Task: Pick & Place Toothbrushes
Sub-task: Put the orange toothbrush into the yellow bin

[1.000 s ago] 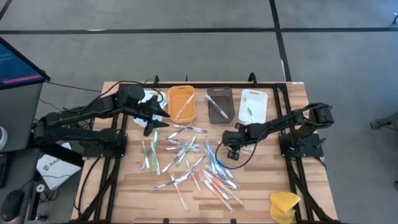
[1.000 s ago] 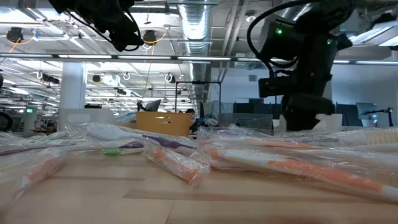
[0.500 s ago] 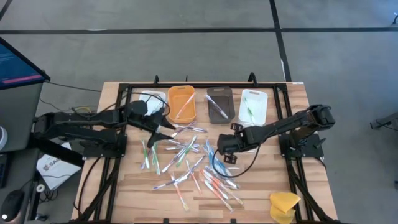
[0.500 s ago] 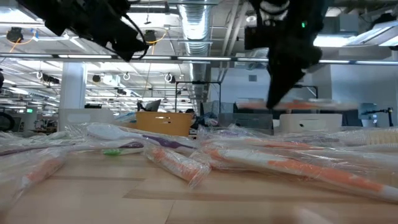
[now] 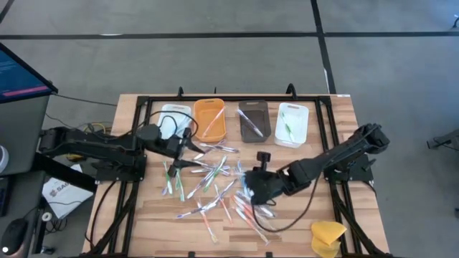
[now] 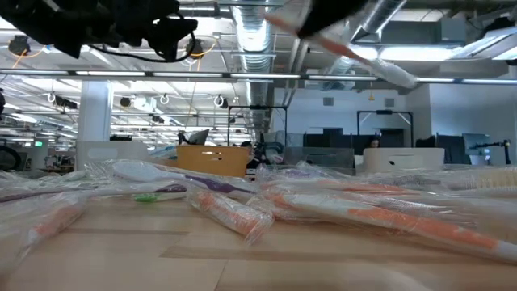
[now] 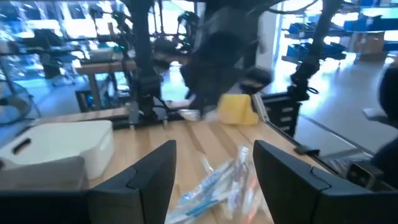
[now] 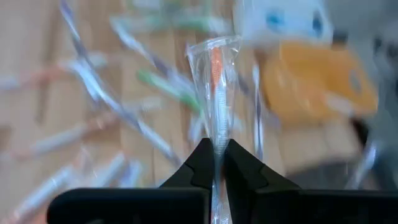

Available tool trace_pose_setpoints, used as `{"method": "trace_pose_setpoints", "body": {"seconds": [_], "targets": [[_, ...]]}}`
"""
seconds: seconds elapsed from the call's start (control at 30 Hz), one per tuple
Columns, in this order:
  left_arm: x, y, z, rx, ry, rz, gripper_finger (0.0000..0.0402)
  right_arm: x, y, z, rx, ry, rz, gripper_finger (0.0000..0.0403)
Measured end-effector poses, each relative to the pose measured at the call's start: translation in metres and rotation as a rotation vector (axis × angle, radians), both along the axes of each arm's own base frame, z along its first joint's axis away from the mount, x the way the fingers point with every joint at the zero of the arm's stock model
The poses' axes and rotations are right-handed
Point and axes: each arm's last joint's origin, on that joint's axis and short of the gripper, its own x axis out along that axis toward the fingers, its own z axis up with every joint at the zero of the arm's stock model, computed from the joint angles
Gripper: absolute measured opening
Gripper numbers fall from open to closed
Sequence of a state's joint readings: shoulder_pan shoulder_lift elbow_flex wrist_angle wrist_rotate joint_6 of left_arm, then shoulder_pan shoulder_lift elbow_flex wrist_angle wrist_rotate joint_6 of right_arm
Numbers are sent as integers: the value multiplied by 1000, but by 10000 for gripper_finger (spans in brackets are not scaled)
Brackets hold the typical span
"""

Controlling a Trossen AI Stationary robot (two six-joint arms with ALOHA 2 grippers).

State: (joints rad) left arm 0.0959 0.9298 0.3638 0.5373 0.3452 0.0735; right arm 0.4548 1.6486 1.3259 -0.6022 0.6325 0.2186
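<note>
Orange-handled and wrapped in clear plastic, one toothbrush (image 8: pixel 216 81) is sitting pinched between the closed fingers of the right end effector (image 8: pixel 215 163), which is hanging over the scattered toothbrushes (image 5: pixel 215 179) near the middle of the wooden counter (image 5: pixel 294 215). The left end effector (image 7: pixel 211 163) is hovering with fingers spread and seemingly empty at nine o'clock of the pile, near the orange tray (image 5: pixel 209 119).
</note>
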Motion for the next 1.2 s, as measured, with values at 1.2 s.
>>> {"method": "trace_pose_setpoints", "body": {"seconds": [1.2], "targets": [[49,-19,-10,101,-304,-11,208,67,-30,49,-166,-589,328,11]]}}
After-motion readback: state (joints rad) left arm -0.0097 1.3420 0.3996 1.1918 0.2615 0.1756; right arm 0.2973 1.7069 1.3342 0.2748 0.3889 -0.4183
